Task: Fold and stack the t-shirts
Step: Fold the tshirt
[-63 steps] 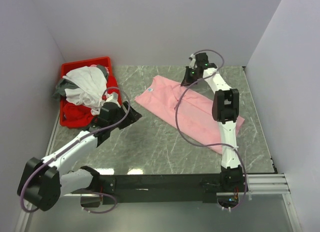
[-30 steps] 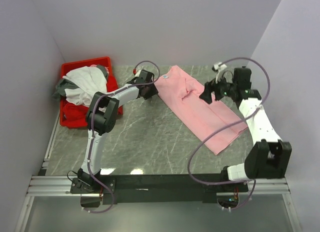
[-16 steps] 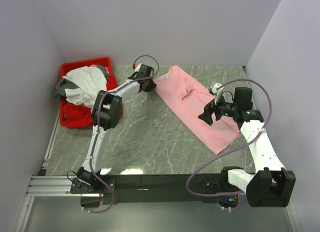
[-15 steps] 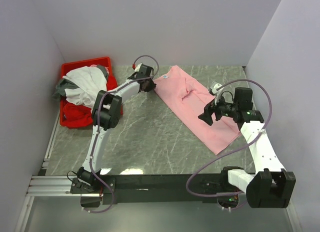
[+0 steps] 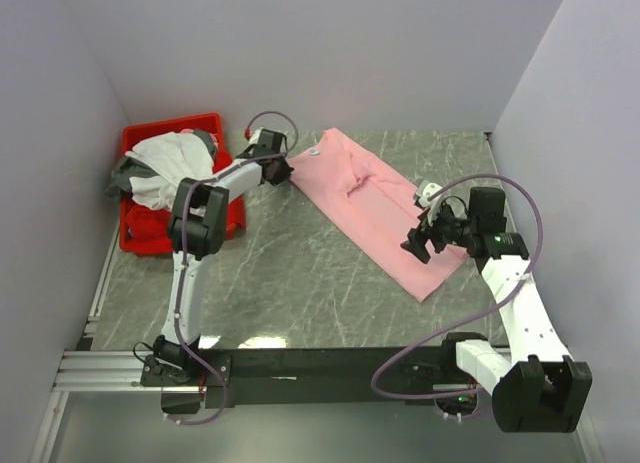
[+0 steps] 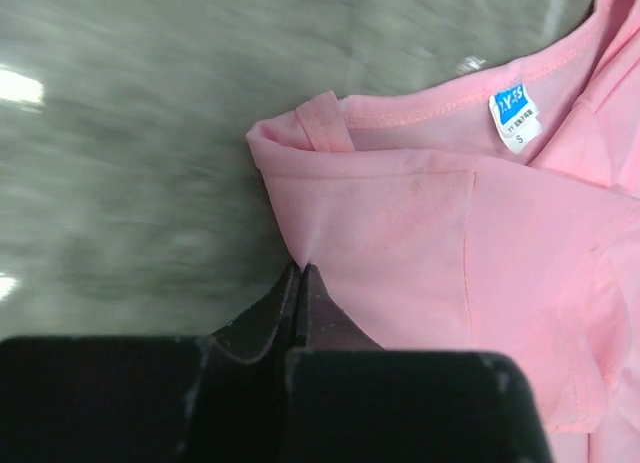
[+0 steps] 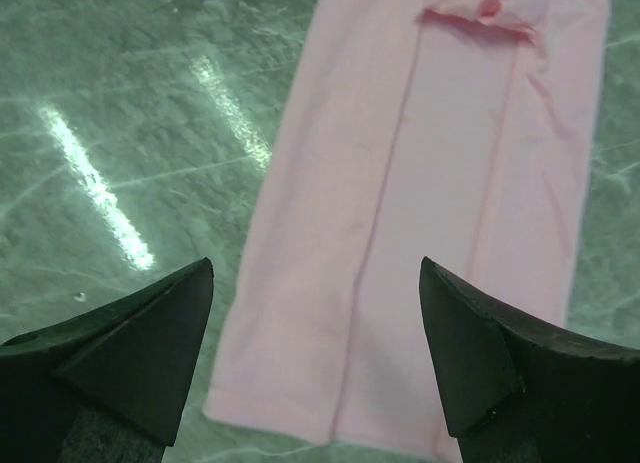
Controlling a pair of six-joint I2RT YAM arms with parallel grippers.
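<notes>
A light pink t-shirt (image 5: 372,211) lies as a long folded strip running diagonally from the back centre to the right front of the table. Its blue neck label (image 6: 513,108) shows near the collar. My left gripper (image 6: 300,269) is shut on the shirt's shoulder corner at the far end (image 5: 284,170). My right gripper (image 7: 316,267) hangs open above the shirt's near hem end (image 5: 416,245), the fingers well apart and touching nothing. More t-shirts, white (image 5: 175,168), grey (image 5: 122,177) and red (image 5: 150,226), are heaped in the bin.
The red plastic bin (image 5: 170,123) stands at the back left, next to the left wall. Grey walls close off the left, back and right sides. The marble tabletop (image 5: 290,273) lies bare between the arms' bases and the pink shirt.
My left gripper has shut on the pink shirt's shoulder corner and pulled that end leftward. My right gripper has moved nearer along the shirt toward its hem, and has opened.
</notes>
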